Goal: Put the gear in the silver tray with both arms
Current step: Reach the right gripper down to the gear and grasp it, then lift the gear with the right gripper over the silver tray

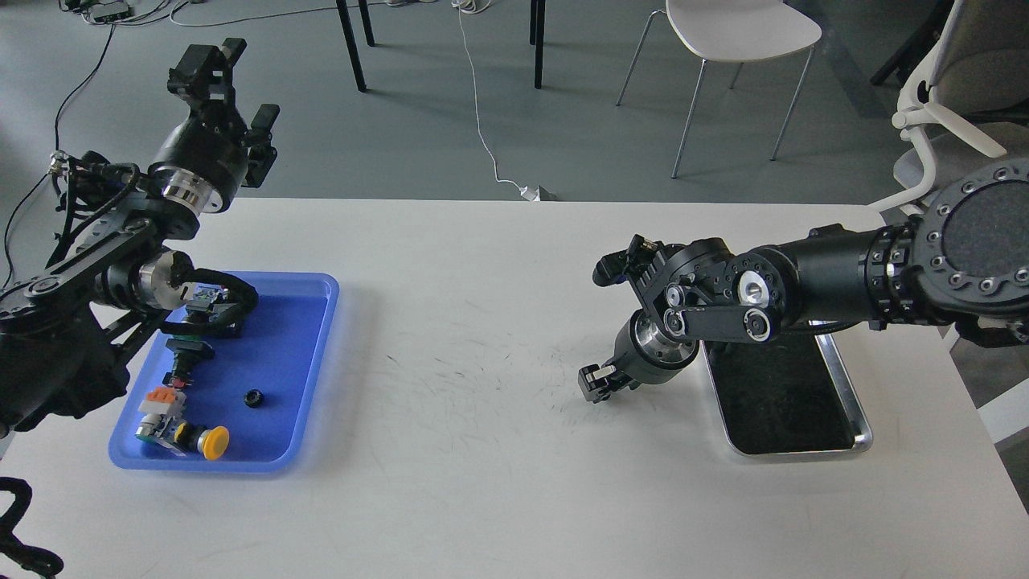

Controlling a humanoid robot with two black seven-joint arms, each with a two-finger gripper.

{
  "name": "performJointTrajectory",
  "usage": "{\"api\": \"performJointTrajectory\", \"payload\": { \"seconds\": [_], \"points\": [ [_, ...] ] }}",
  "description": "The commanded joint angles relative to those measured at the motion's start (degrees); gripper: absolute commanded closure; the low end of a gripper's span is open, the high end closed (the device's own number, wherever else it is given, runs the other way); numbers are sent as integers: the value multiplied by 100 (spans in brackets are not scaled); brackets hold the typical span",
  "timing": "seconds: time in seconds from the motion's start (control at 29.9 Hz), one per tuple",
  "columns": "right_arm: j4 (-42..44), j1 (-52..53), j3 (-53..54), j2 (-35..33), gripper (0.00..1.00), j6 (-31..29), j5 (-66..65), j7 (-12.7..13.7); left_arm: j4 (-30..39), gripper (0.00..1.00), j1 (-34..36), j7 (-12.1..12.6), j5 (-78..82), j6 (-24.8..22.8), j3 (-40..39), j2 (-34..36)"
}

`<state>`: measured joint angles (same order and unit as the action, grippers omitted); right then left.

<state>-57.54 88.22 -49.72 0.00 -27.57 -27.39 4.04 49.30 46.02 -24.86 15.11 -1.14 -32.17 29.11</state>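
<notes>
White table, viewed from the robot's head. Landmark: the blue tray, on the table's left side.

Inside the blue tray: a small black ring-shaped part, likely the gear, lying alone on the tray floor near its middle. Toward the tray's near left corner sits a yellow push-button with a grey and orange switch block just beside it. Further back in the tray, a black component with a green body, partly hidden by the left arm's cabling.

Left arm comes in over the blue tray's left edge and rises behind it. The left gripper is held up high, beyond the tray's far edge and off the table surface, fingers spread wide apart, nothing between them.

Well to the right of the blue tray, across a bare stretch of scuffed tabletop, lies the silver tray; its dark bottom shows no part in the visible portion, though the right arm covers its far end. Right arm reaches in from the right edge, crossing above that tray. The right gripper hangs low over the table just left of the silver tray, on the side facing the blue tray. It is seen dark and partly end-on; its fingers are drawn close together.

Behind the table: grey floor, a white chair, a white cable.
</notes>
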Motion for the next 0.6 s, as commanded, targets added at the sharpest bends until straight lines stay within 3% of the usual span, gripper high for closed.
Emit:
{"api": "performJointTrajectory", "payload": {
  "seconds": [0.0, 0.1, 0.4, 0.57],
  "points": [
    [50, 98, -151, 0, 74, -43, -38, 1, 0, 9, -5, -28, 0, 0, 0, 33],
    [50, 178, -222, 0, 98, -43, -38, 1, 0, 9, -5, -28, 0, 0, -9, 78],
    [-125, 677, -143, 0, 98, -43, 50, 1, 0, 9, -5, -28, 0, 0, -9, 122],
    [-783, 1538, 199, -1104, 98, -43, 67, 1, 0, 9, -5, -37, 0, 9, -9, 157]
  ]
}}
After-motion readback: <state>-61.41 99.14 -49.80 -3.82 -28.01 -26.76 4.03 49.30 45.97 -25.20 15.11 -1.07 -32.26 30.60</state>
